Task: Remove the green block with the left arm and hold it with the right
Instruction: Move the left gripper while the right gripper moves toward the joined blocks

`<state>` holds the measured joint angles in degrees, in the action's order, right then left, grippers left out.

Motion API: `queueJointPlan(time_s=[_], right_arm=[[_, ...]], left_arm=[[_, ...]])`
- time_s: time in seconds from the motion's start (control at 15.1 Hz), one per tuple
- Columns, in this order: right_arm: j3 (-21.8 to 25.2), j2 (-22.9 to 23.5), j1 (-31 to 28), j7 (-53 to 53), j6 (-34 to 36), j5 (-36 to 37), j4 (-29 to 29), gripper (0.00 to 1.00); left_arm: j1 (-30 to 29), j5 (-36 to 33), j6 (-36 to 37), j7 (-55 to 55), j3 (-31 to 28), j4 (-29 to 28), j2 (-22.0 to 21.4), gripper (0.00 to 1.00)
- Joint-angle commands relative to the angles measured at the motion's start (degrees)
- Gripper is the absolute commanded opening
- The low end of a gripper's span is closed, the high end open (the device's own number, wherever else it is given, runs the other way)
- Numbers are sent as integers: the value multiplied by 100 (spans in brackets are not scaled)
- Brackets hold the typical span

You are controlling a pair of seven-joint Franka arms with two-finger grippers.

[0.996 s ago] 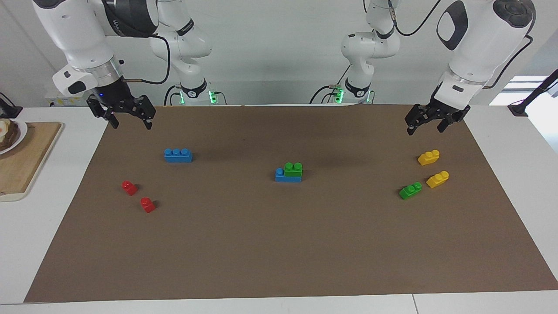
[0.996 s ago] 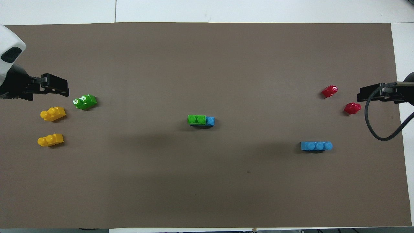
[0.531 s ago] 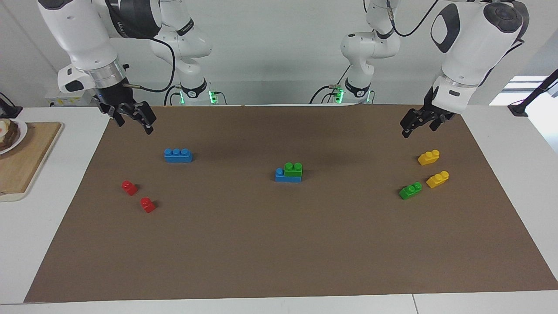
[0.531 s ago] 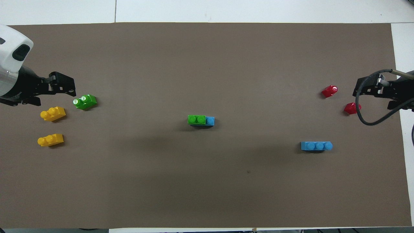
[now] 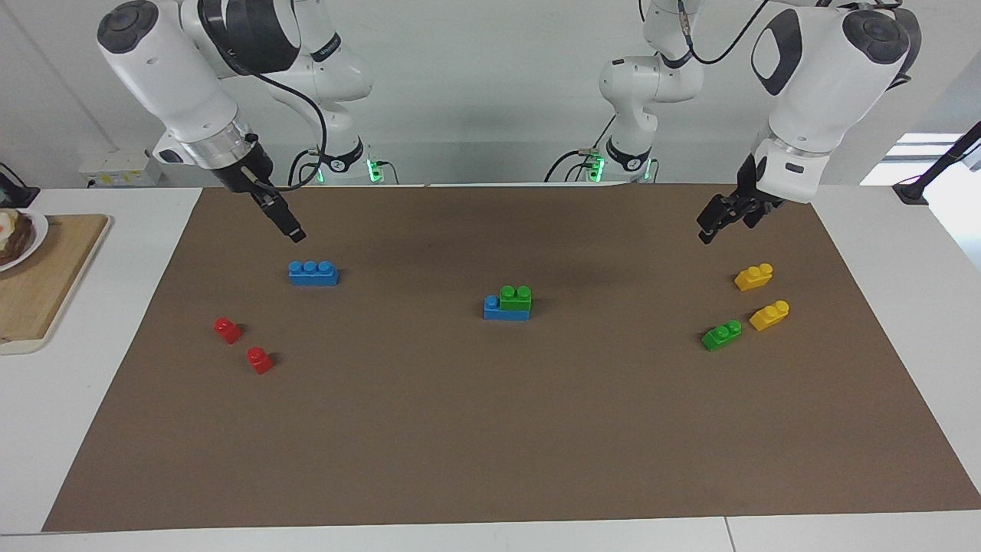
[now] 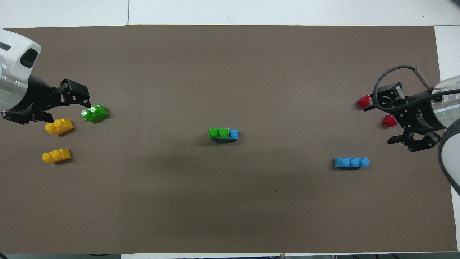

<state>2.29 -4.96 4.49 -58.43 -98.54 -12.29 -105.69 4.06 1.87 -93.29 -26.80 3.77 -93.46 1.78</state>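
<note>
**Green block on the blue brick at mid-mat, both grippers up in the air**

We see the green block (image 5: pixel 516 297) (image 6: pixel 218 132) stacked on a blue brick (image 5: pixel 506 310) (image 6: pixel 233 134) near the middle of the brown mat (image 5: pixel 490 460) (image 6: pixel 230 216), well apart from every edge; it covers two of the brick's studs and leaves one stud bare at the end toward the right arm

A second green brick (image 5: pixel 722 335) (image 6: pixel 94 113) lies loose toward the left arm's end of the mat, with two yellow bricks (image 5: pixel 754 277) (image 6: pixel 56 155) just beside it, both nearer to the robots than it is. Toward the right arm's end we find another blue brick (image 5: pixel 313 273) (image 6: pixel 352 162) lying alone and two small red bricks (image 5: pixel 228 330) (image 6: pixel 390 120), which sit farther from the robots than that blue brick

The left gripper (image 5: pixel 716 221) (image 6: pixel 73 97) hangs in the air over the mat near the left arm's end, above bare mat close to the yellow bricks; its fingers stand apart and hold nothing. The right gripper (image 5: pixel 285 219) (image 6: pixel 400 117) hangs over the mat by the two red bricks, its fingers spread wide in the overhead view and empty
</note>
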Motion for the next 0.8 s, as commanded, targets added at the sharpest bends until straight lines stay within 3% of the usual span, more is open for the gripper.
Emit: queueJointPlan(time_s=[0.0, 0.27, 0.73], right_arm=[[-18, -76, 209, -965, -472, -510, -425, 97], [-18, 398, 667, -2031, -1078, -1011, -505, 95], [-18, 751, 1036, -2260, -2406, -1968, -1155, 96]], left_arm=[[208, 121, -145, -745, -61, -278, -186, 100], [428, 288, -453, -2247, -61, -576, -309, 100], [1166, 490, -1278, -5016, -61, -1210, -363, 100]])
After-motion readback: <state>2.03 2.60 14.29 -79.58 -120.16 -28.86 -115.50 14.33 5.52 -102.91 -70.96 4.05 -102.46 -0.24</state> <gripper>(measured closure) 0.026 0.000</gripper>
